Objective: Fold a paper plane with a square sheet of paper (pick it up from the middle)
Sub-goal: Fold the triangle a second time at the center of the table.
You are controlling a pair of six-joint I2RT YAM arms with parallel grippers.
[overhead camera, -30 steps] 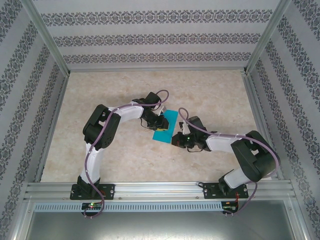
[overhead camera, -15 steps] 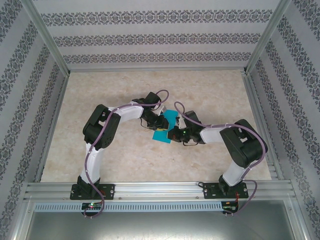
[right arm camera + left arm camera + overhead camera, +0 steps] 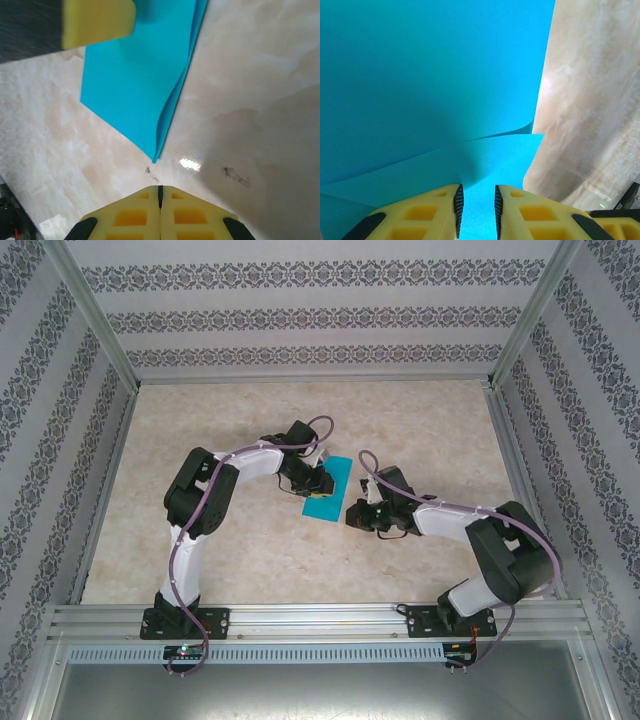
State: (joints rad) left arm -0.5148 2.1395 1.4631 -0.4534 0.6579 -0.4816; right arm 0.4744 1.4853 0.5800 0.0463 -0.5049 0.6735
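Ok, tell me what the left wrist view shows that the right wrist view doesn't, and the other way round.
Left wrist view: the left fingers slightly apart, low over the teal paper, where a loose upper layer lifts off the layer beneath. Right wrist view: the right fingers shut together above bare table, just short of the paper's pointed corner, with a yellow finger of the left arm over the sheet's far end. Both: the folded teal paper lying on the marbled table.
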